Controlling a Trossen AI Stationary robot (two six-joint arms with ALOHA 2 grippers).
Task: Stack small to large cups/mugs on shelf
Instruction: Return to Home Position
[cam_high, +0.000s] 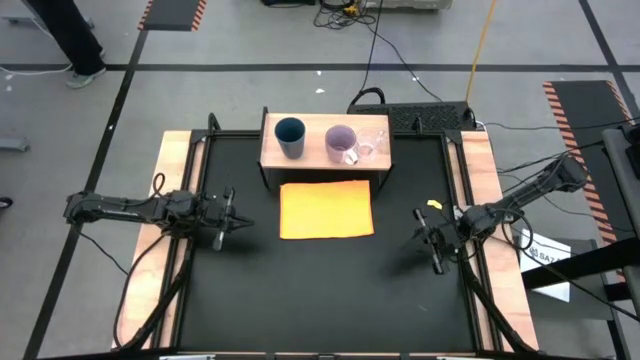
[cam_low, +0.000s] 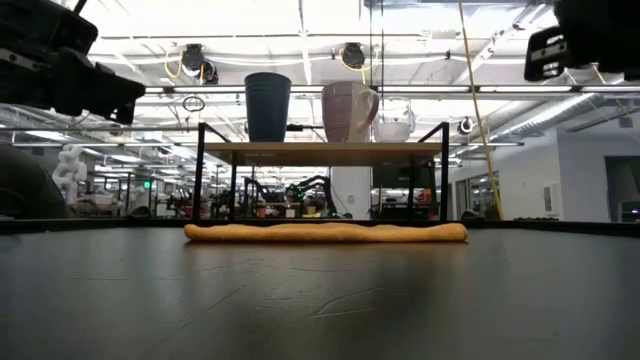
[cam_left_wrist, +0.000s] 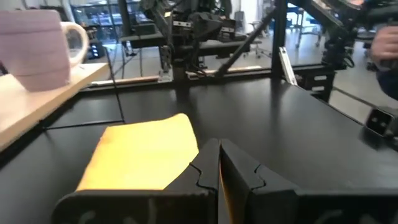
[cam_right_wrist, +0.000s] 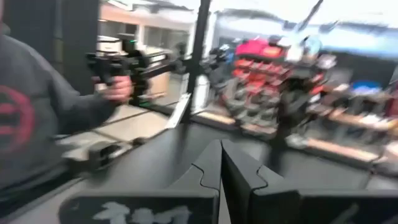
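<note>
- High view: tumbler (cam_high: 290, 135), mug (cam_high: 341, 143) and clear cup (cam_high: 372, 141) stand on the shelf (cam_high: 318, 158) (one row).
- Left wrist view: only the mug.
- Left gripper (cam_left_wrist: 219, 144), right gripper (cam_right_wrist: 220, 144): fingers closed together.

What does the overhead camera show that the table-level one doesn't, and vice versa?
Only the high view: the left gripper and right gripper flanking the whole orange sheet. Only the low view: the gap under the shelf between its dark supports, and the room behind. Both: the blue tumbler, lilac mug and clear cup lined up on the shelf.
</note>
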